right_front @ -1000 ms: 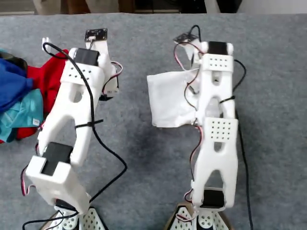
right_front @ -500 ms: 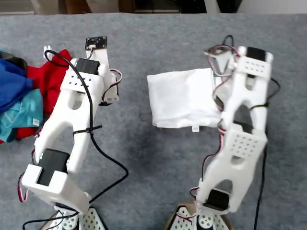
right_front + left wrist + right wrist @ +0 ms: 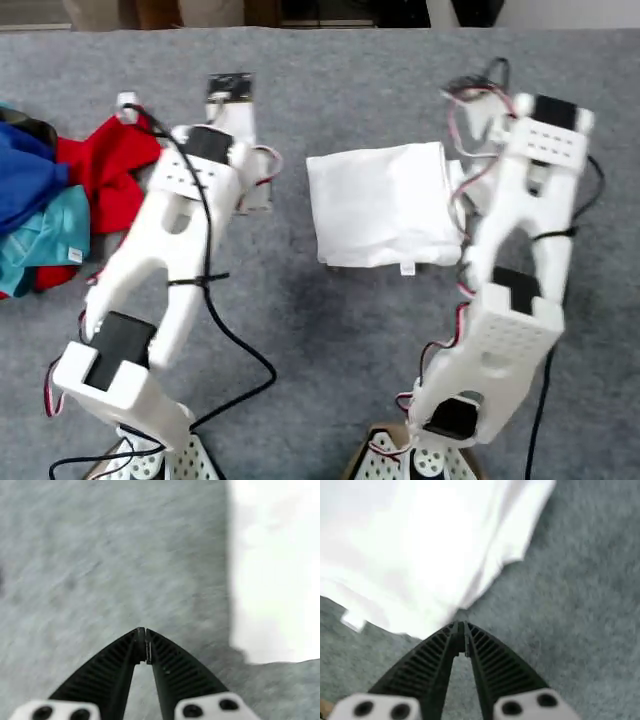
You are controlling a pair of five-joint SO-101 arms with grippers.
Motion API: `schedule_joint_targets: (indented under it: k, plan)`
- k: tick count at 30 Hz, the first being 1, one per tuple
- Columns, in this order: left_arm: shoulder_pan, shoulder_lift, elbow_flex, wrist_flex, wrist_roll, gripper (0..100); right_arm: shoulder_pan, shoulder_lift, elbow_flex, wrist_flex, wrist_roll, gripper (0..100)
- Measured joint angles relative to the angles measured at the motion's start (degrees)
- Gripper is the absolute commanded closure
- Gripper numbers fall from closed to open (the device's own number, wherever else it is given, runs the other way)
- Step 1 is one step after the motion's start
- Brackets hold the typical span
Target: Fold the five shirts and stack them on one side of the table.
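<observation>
High view: folded white shirt (image 3: 385, 205) flat mid-desk (image 3: 300, 330), between arms. Shirt heap (image 3: 60, 190), red, blue, teal, at desk's left edge. Left end effector (image 3: 142, 639) closed together over bare desk. Right end effector (image 3: 461, 632) closed together, tips just beside white shirt's edge.

The high view's edge cuts off the shirt pile (image 3: 45, 200).
</observation>
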Motion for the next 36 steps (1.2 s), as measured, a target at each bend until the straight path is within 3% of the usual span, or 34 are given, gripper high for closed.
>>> schedule_joint_targets:
  k: [4,11,15,23,36]
  plan:
    - [2.46,2.29,0.00,-8.70,2.73,98,-3.34,0.26,0.70,-2.46,-2.73,99.7]
    - [5.36,17.41,-1.49,-23.56,4.13,98,-2.46,7.03,8.53,-9.05,-3.34,99.7]
    - [7.30,29.27,-8.09,-25.14,4.04,98,0.79,9.23,11.52,-13.36,-3.52,99.7]
    - [7.38,40.26,-28.92,-10.81,4.04,98,2.29,9.49,11.60,-14.86,-3.52,99.7]
    - [6.77,40.97,-63.38,13.98,4.22,98,2.55,-8.70,10.37,-6.15,-3.52,99.7]
